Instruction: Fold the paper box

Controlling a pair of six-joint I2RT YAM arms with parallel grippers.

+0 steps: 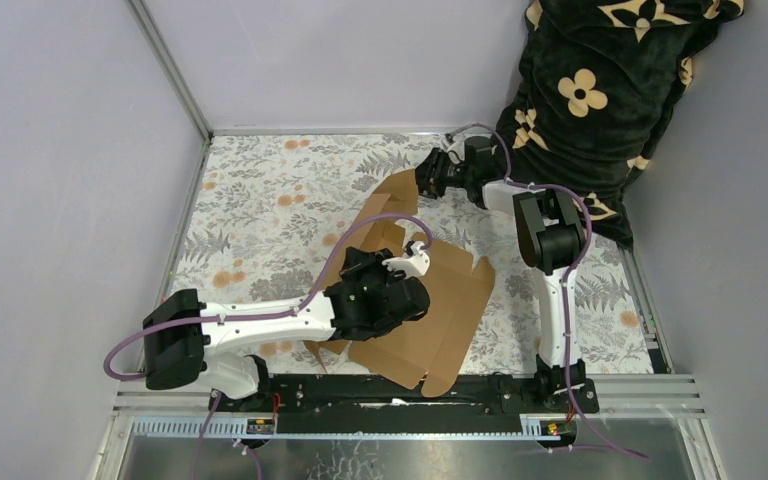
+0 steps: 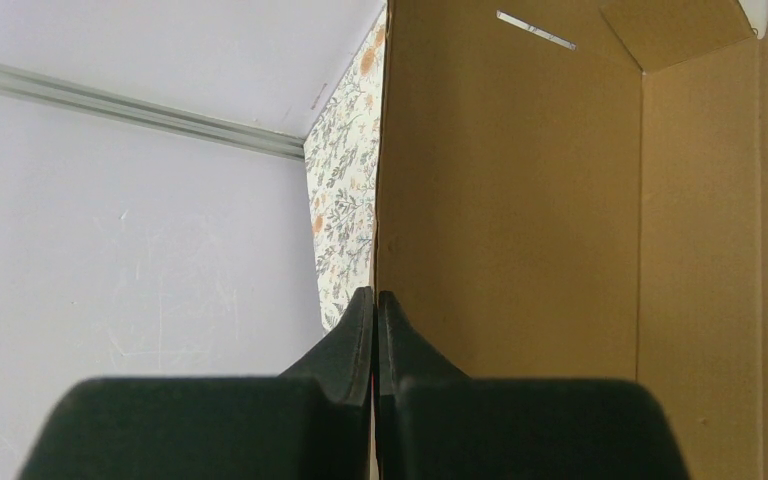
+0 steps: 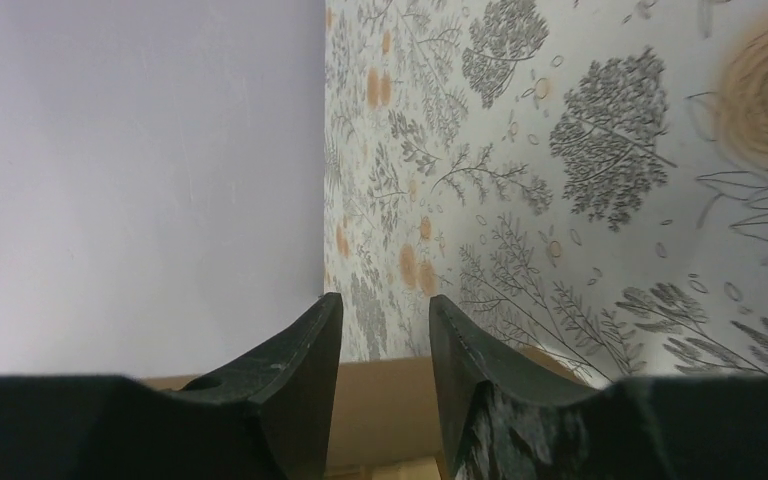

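**Hold one wall, tuck the next**

The left pincer (image 2: 375, 300) is pressed together on the box (image 1: 445, 305). In its wrist view the edge of an upright brown panel runs straight down into the seam between the fingers, so I judge it is pinching that wall and not closed on nothing. Right of that edge the inside of the box shows, with a second wall meeting the first at a corner crease and a slit near the top. From above, the box lies mid-table (image 1: 260, 190), partly formed. Its near panels are spread flat toward the arm bases and a far flap slants up toward the right pincer (image 3: 385, 315).

The step in hand looks like standing the walls up. To do it well, the left grip should be firm on the panel, so that the wall turns on its scored line and does not buckle. The lift should be gentle, since corrugated board springs back and a light sheet can slide on the table. The other arm should press or tuck the adjoining flap while this wall is held.

The right pincer is spread, with nothing between its fingers. It sits at the far side of the box, just by the far flap. Its wrist view shows a strip of cardboard below the fingertips and the patterned table ahead. Whether it touches the flap I cannot tell.
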